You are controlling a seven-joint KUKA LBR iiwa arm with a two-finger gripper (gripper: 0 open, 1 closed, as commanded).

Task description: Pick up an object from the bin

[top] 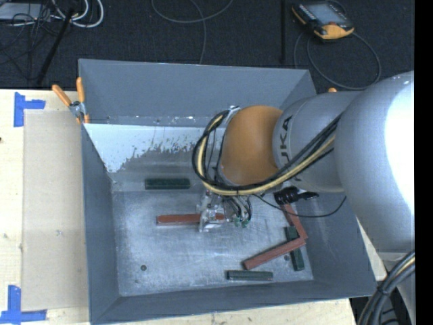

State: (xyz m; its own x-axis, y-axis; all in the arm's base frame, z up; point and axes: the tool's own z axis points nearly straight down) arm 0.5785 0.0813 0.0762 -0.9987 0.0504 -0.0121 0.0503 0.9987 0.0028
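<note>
You are looking down into a grey metal bin [101, 249] with sloping walls and a flat, scuffed floor. The arm [365, 154] reaches in from the right: a large silver body that ends in a rounded orange cover [247, 144] looped with black and yellow cables.

Below that cover, the gripper [215, 218] sits low near the middle of the floor, at the right end of a reddish-brown bar [177, 219]. This bar lies flat and runs left to right, and its right end meets the gripper's metal parts. From this angle you cannot tell whether the gripper is spread, pressed together or pinching the bar.

Toward the far wall, a dark green bar [167, 183] lies flat, parallel to the reddish-brown bar and apart from it.

In the near right corner, under the arm, several pieces lie close together:
- A long brown stick [270, 256] lies on a diagonal.
- A short reddish piece [295, 223] angles down toward the stick's upper end.
- A small dark green block [296, 257] sits where those two come together.
- A dark flat strip [249, 274] lies near the front wall, just beside the stick's lower end.

A small dark speck [143, 268] sits alone on the floor at the front left.
</note>
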